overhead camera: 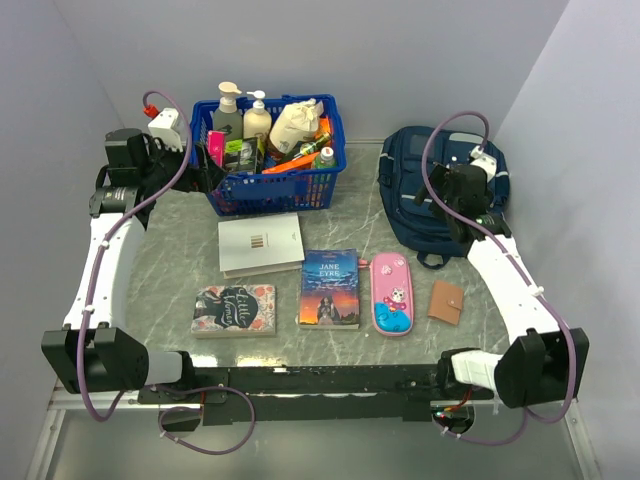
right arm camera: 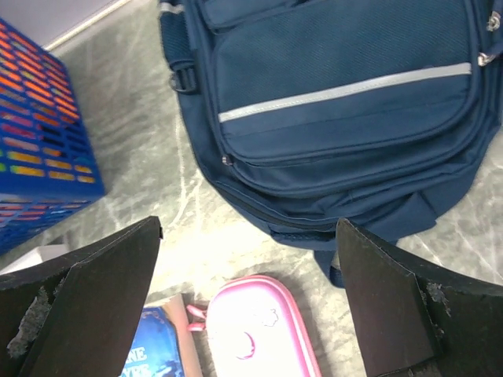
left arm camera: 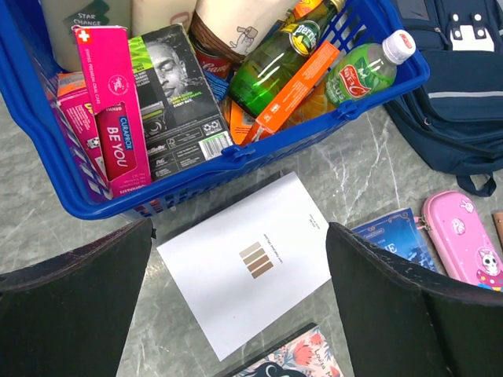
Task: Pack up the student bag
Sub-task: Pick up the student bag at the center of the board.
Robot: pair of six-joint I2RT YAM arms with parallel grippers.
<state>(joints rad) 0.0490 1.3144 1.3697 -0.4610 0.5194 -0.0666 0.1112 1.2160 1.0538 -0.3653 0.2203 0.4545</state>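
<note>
Navy woven fabric forms the student bag (overhead camera: 440,190) — soft, rounded, far right on the marbled table (overhead camera: 170,270), beside a plastic mesh basket (overhead camera: 270,190). Left gripper (left arm camera: 240,236): fingers spread, empty, over a flat white booklet (left arm camera: 251,267). Right gripper (right arm camera: 250,228): spread, empty — above the bag's pale-striped pocket.

The right arm (overhead camera: 505,275) covered part of the student bag (overhead camera: 405,200), its top cropped at the wrist camera; the left arm (overhead camera: 100,270) masked the left end of the basket (overhead camera: 275,190).
</note>
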